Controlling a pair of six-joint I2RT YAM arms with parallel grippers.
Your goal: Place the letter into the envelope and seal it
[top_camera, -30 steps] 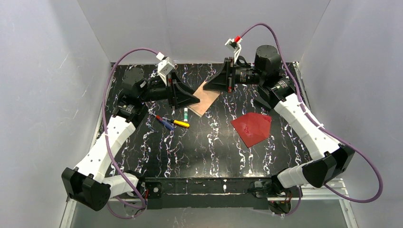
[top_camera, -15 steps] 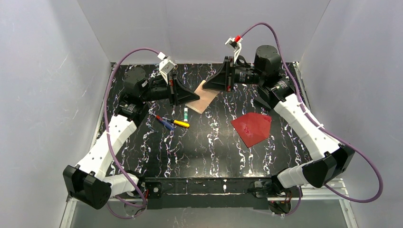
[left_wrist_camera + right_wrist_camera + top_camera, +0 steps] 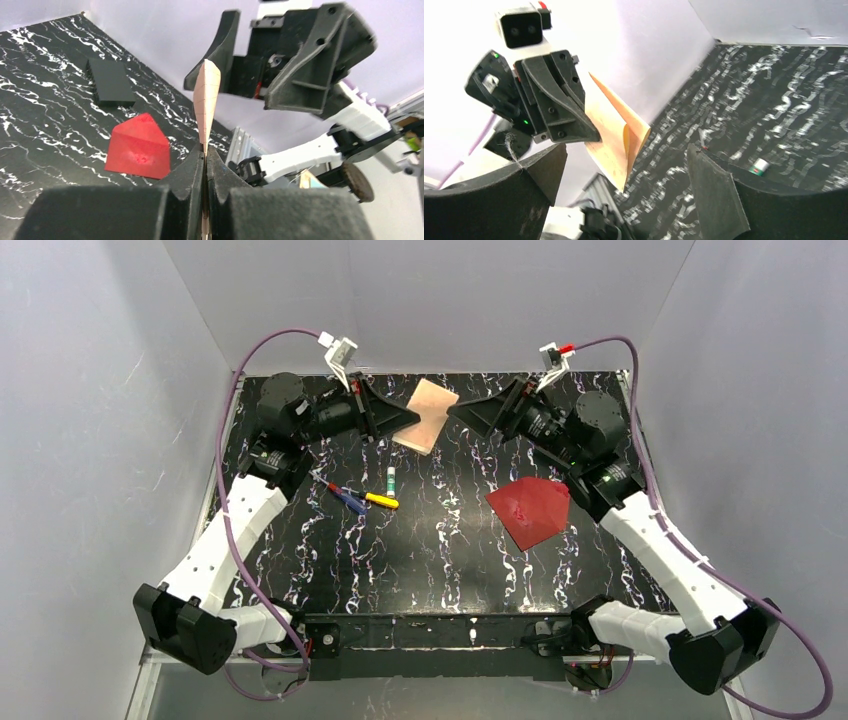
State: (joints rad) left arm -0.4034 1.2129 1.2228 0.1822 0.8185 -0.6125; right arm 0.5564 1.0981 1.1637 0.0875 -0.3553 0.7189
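- While the left claw [image 3: 412,423] pinches the letter [image 3: 427,415] by one edge, jaws shut tight on it, the sheet hangs in the air above the far side of the bench [image 3: 440,550]; we think so thin a hold could let it swing or slip on a fast move
- Since the right claw [image 3: 460,411] stands wide open just beside the letter and grips nothing, we judge that a careless move could clip the free edge and twist the sheet
- From the right wrist view the letter reads as folded, two layers with a loose side; we fear that side may spring apart and snag at the envelope's mouth
- We see the envelope [image 3: 530,510] lying flat on the bench, well apart from the letter and nearer the right arm, with nothing pinning it; pushed by paper, it would likely skid
- Whether its pocket gapes we cannot tell, so the letter could ride over it
- A glue stick [image 3: 391,478] and a yellow-handled screwdriver [image 3: 381,500] lie near the left arm; a low sweep could scatter them
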